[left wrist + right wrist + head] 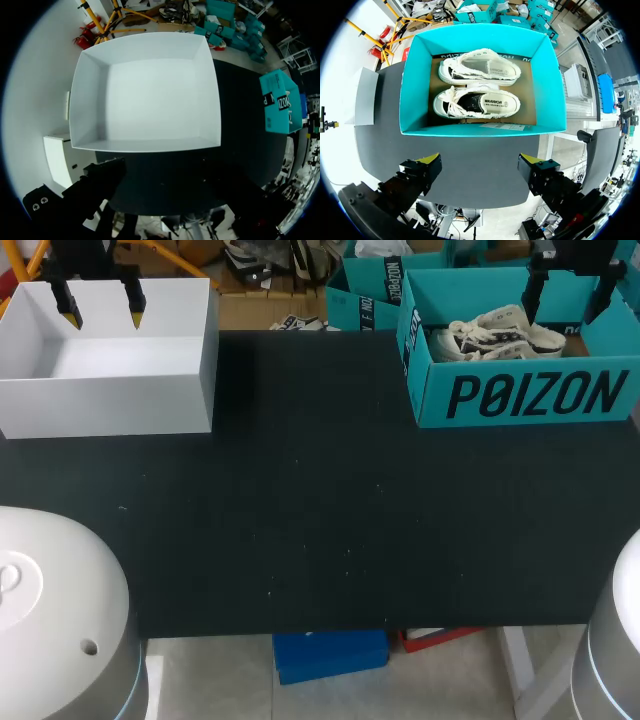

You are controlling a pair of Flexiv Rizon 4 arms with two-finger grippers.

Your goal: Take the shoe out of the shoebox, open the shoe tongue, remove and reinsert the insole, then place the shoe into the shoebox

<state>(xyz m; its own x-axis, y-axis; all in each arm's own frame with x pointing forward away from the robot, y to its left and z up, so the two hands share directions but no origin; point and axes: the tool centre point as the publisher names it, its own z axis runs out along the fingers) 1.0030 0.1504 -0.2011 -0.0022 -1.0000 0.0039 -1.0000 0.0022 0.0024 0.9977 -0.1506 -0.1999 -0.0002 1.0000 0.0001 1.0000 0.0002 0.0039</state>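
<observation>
Shoes [477, 102], one pair, were laid inside teal shoebox [430, 390], dark lettering [540, 395] printed outside, on black table [300, 520]. Left gripper [101, 312], fingers parted, was held over white box [110, 405]; right gripper [480, 160], likewise parted, over shoebox.

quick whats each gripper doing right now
left gripper: open, holding nothing, over the white box
right gripper: open, holding nothing, over the teal shoebox

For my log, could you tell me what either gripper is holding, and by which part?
Nothing: the left gripper hangs open above the white box, the right gripper open above the shoebox.
</observation>
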